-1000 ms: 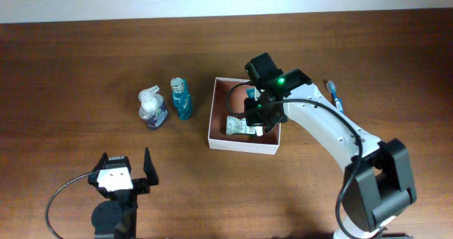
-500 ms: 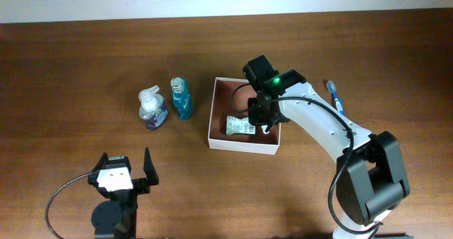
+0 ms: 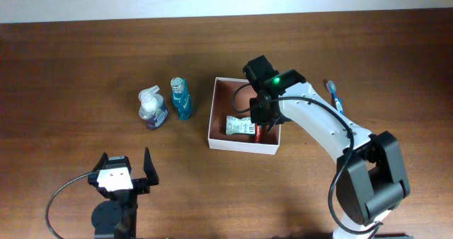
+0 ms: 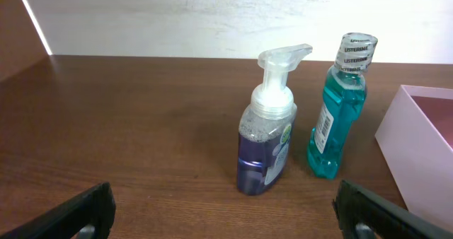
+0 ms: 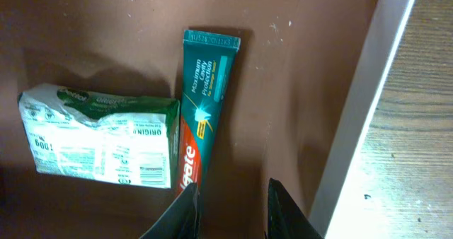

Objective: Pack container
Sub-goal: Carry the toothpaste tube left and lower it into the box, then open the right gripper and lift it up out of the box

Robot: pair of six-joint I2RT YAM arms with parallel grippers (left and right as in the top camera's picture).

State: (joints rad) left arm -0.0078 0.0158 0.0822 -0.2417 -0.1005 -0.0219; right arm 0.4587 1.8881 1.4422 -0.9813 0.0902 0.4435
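One end of the toothpaste tube (image 5: 205, 90) hides behind right jaws.

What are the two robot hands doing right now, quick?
Left gripper: open, holding nothing.
Right gripper: open, holding nothing, above the toothpaste tube lying in the container.

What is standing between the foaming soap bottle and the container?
The blue mouthwash bottle stands between the soap bottle and the container, touching neither. The overhead view shows this.
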